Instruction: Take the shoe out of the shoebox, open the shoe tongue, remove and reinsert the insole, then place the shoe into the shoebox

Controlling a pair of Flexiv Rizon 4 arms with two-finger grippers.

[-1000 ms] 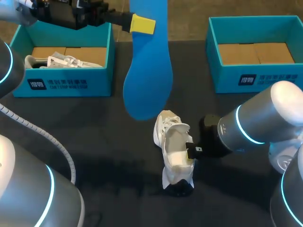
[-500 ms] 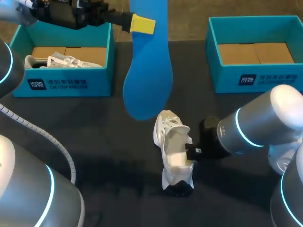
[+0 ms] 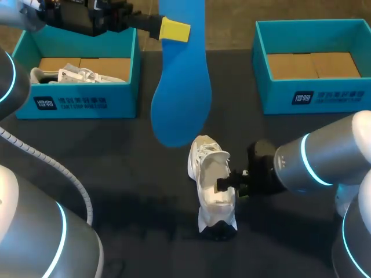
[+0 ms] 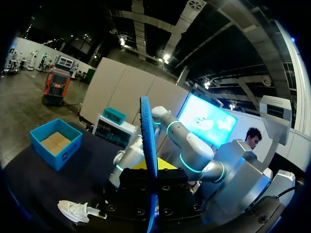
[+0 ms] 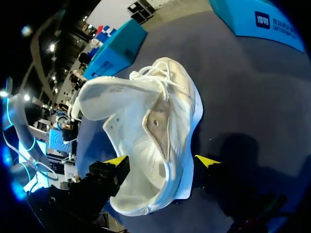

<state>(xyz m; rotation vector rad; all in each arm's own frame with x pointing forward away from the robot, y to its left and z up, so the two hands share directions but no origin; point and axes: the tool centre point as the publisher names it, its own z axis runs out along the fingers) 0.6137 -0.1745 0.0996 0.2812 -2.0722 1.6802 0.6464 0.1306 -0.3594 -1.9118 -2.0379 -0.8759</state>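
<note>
While the left arm holds its hand up high, the left gripper (image 3: 174, 29) is pinched tight on the long, flat blue foam insole (image 3: 181, 98). The insole hangs down in the air, with its wide round end high over the dark table (image 3: 116, 174). It hangs far above the white lace-up sneaker (image 3: 210, 174), and they don't touch.

That sneaker lies on the table near the middle, with its open top turned toward the right arm. The right gripper (image 5: 161, 161) is down low at the sneaker's side. Its two yellow-tipped fingers (image 5: 115, 161) are spread wide apart, one over the sneaker's opening and one outside its right side, not squeezing it.

At the back left stands a bright blue cardboard shoebox (image 3: 81, 104) with a second white sneaker (image 3: 75, 75) lying inside it. Another bright blue cardboard shoebox (image 3: 313, 95) stands at the back right, showing its brown floor.
</note>
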